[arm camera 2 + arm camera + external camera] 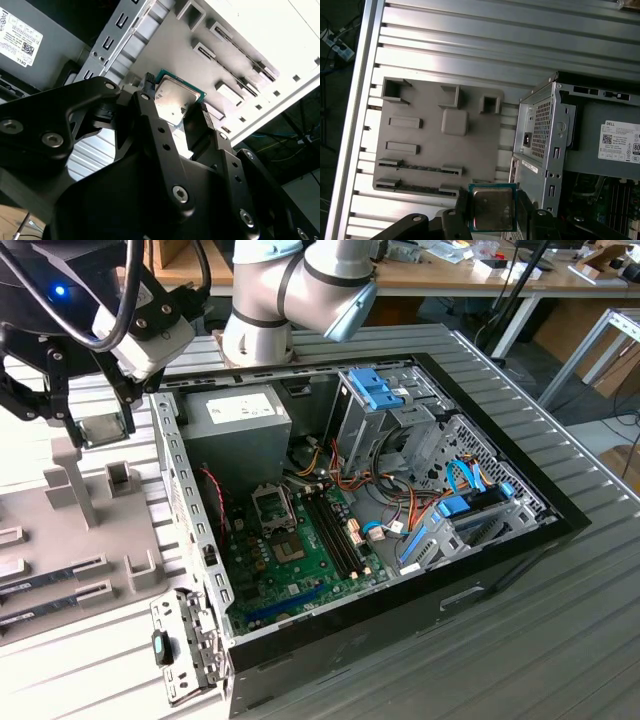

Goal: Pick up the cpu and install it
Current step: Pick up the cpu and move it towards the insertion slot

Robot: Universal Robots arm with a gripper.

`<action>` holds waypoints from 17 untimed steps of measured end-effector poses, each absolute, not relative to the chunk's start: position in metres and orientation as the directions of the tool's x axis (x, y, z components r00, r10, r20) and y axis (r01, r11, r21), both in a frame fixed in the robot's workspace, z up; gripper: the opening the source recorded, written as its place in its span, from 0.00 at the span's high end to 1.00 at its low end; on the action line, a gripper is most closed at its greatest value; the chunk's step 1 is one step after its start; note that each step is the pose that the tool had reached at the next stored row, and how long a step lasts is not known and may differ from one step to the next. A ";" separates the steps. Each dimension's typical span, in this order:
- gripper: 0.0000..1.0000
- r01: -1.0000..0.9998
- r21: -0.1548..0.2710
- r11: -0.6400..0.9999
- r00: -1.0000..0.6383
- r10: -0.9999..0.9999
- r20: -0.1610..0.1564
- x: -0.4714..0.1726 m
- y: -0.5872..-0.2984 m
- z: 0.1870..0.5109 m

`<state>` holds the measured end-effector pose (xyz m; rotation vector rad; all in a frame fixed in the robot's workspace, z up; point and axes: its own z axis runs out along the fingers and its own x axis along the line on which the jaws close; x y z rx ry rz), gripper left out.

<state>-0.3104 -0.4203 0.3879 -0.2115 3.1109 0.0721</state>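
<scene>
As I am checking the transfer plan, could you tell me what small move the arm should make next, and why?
Probably carry the cpu toward the exterior view's right, over the case wall, to above the socket: the gripper is shut on it, and it hangs over the grey tray, outside the case.

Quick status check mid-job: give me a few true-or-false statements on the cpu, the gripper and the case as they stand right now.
1. The gripper is shut on the cpu. True.
2. The cpu already sits in its socket. False: it is held in the gripper, outside the case.
3. The case lies open with the motherboard showing. True.
4. The grey tray lies to the exterior view's right of the case. False: it lies to the exterior view's left of it.
</scene>
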 end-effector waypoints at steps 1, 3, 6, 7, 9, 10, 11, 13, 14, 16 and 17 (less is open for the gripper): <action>0.53 -0.136 0.045 0.990 -0.991 -0.135 -0.026 -0.310 -0.420 0.388; 0.53 -0.136 0.045 0.990 -0.991 -0.135 -0.026 -0.310 -0.421 0.387; 0.53 -0.136 0.045 0.990 -0.991 -0.135 -0.026 -0.309 -0.421 0.387; 0.53 -0.136 0.045 0.990 -0.991 -0.135 -0.026 -0.309 -0.421 0.387; 0.53 -0.136 0.045 0.990 -0.991 -0.135 -0.026 -0.308 -0.422 0.386; 0.53 -0.136 0.045 0.990 -0.991 -0.135 -0.026 -0.308 -0.422 0.386; 0.53 -0.136 0.045 0.990 -0.991 -0.135 -0.026 -0.308 -0.422 0.386; 0.53 -0.136 0.045 0.990 -0.991 -0.135 -0.026 -0.307 -0.422 0.386; 0.53 -0.136 0.045 0.990 -0.991 -0.135 -0.026 -0.307 -0.422 0.386; 0.53 -0.136 0.045 0.990 -0.991 -0.135 -0.026 -0.307 -0.422 0.385; 0.53 -0.136 0.045 0.990 -0.991 -0.135 -0.026 -0.307 -0.422 0.385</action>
